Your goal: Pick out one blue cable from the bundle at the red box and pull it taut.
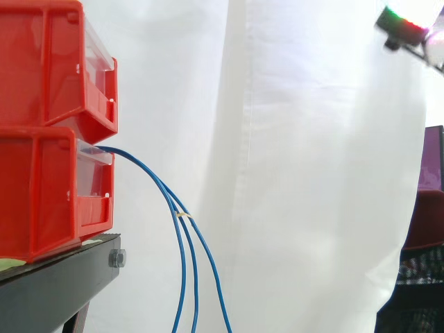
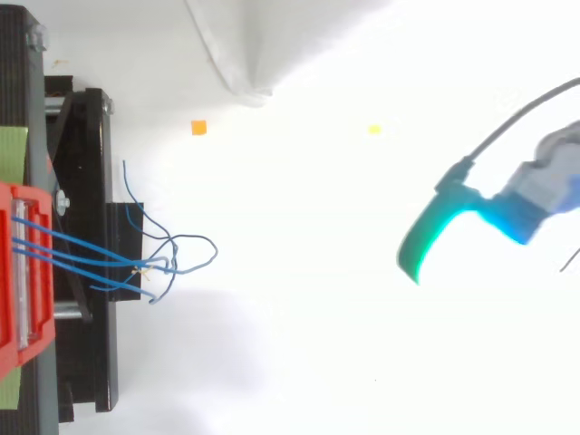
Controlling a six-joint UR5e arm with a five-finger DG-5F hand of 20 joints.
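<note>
Several blue cables (image 1: 163, 191) come out of the lower red bin (image 1: 41, 187) and droop down past the black stand (image 1: 55, 284). A pale tie (image 1: 184, 215) holds them together partway down. From above, the cables (image 2: 91, 254) run right from the red bin (image 2: 11, 272) across the stand (image 2: 86, 181), and their loose ends curl at the tie. My hand (image 2: 535, 195) hovers far to the right of the bundle, glowing green and blue, touching nothing. In the side view the hand (image 1: 402, 24) sits high in the top right corner.
A second red bin (image 1: 48, 62) is stacked on the lower one. The white curtain (image 1: 312, 173) hangs behind. A dark red and black object (image 1: 427, 208) stands at the right edge. Small orange (image 2: 198, 128) and yellow (image 2: 374, 130) scraps lie on the white floor.
</note>
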